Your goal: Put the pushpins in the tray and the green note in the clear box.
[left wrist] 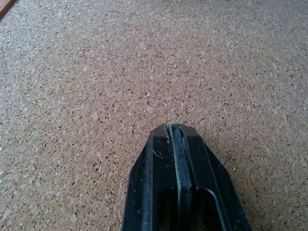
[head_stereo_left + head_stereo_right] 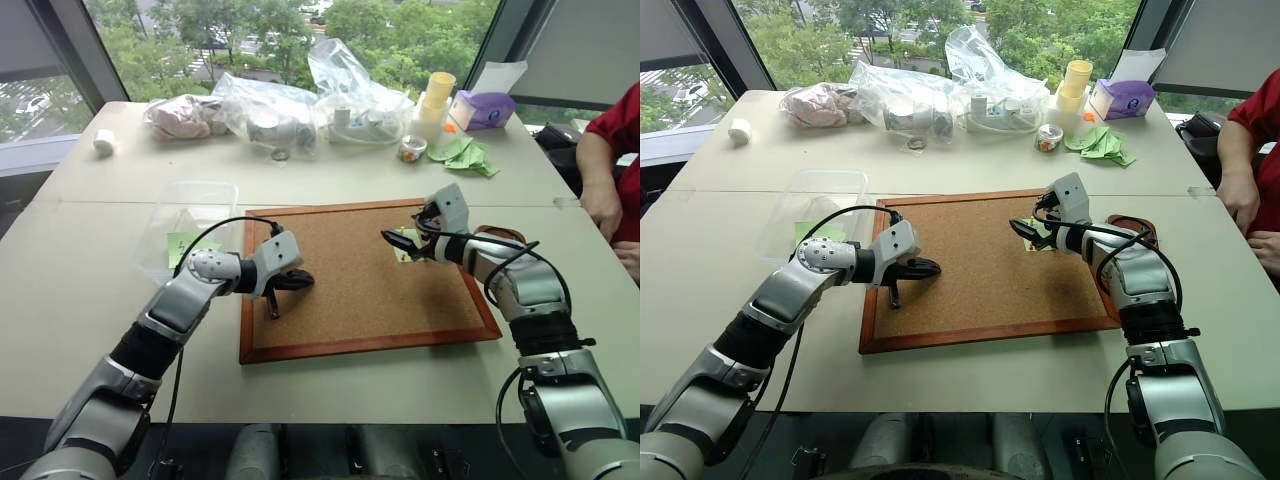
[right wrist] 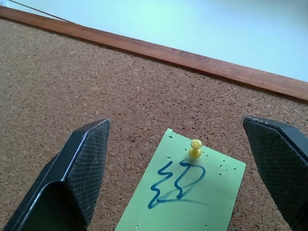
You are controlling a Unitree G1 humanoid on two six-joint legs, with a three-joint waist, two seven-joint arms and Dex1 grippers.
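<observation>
In the head views, the corkboard (image 2: pixel 360 275) lies mid-frame on the tabletop (image 2: pixel 80 290). The clear box (image 2: pixel 190 215) sits left of it with a green slip inside, and the tray (image 2: pixel 1133 225) peeks out at the board's right edge. The left gripper (image 2: pixel 292 281) hovers over the board's left part.

The left wrist view shows its jaws pressed together over bare cork.

In the right wrist view, the right gripper (image 3: pixel 178 159) has its jaws spread around the green note (image 3: pixel 185 192), pinned by a yellow pushpin (image 3: pixel 195 148).

The left gripper (image 1: pixel 175 130) rises from the frame's bottom centre, fingers pressed together, over the corkboard (image 1: pixel 96 72).
</observation>
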